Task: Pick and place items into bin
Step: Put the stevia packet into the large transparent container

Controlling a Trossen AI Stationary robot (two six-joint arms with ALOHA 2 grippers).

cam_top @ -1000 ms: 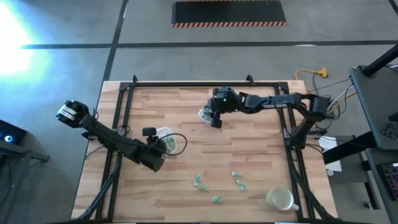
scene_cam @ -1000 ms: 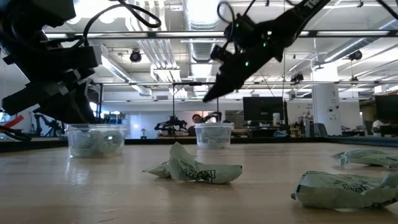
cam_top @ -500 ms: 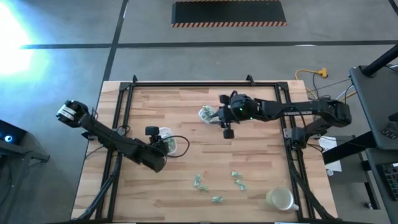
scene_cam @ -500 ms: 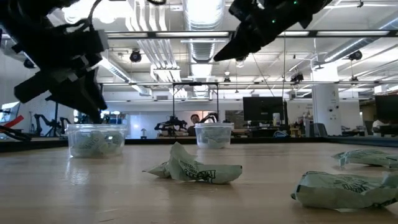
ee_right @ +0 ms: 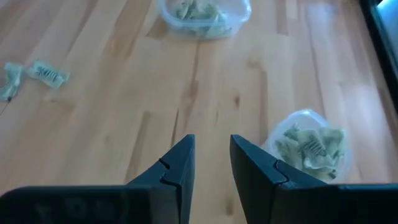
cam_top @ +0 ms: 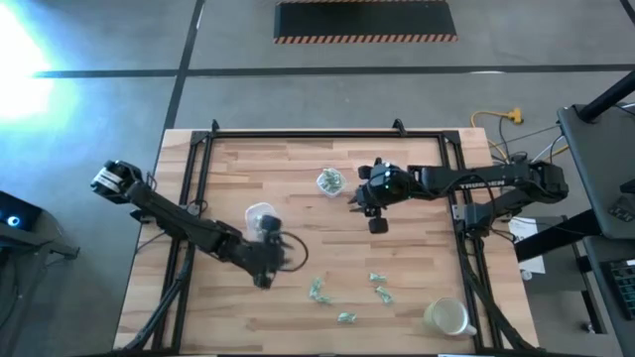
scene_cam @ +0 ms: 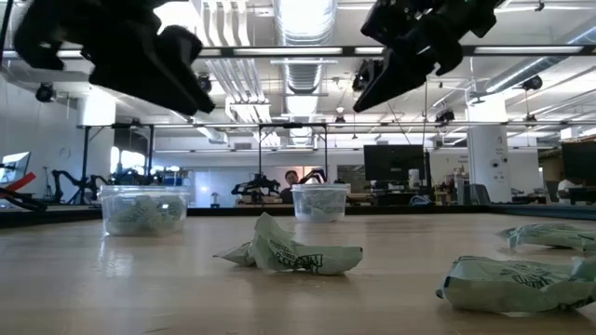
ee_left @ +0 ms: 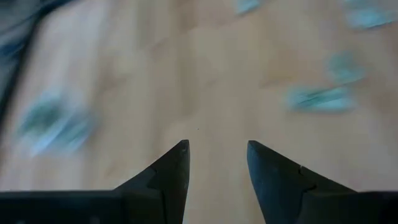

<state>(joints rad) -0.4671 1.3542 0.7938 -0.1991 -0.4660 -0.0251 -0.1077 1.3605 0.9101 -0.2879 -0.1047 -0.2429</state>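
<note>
Several small pale green-and-white wrapped items (cam_top: 317,290) (scene_cam: 289,251) lie loose on the wooden table near its front edge. Two clear bins hold more of them: one at centre left (cam_top: 260,216) (scene_cam: 144,207), one farther back (cam_top: 329,180) (scene_cam: 321,200). My left gripper (cam_top: 268,276) (ee_left: 217,146) hovers above the table between the left bin and the loose items, open, with nothing between its fingers. My right gripper (cam_top: 357,195) (ee_right: 212,140) hangs in the air just right of the far bin, its fingers a narrow gap apart and empty.
A pale round cup (cam_top: 446,317) stands at the table's near right corner. Black rails (cam_top: 189,198) run along the table's left, far and right sides. Bare wood lies between the two bins and the loose items.
My right gripper has left the spot above the far bin, going up and toward the table's right and near side. My left gripper has risen from beside the left bin, turned, and swung toward the near edge and the loose items. The bins and items have stayed put.
</note>
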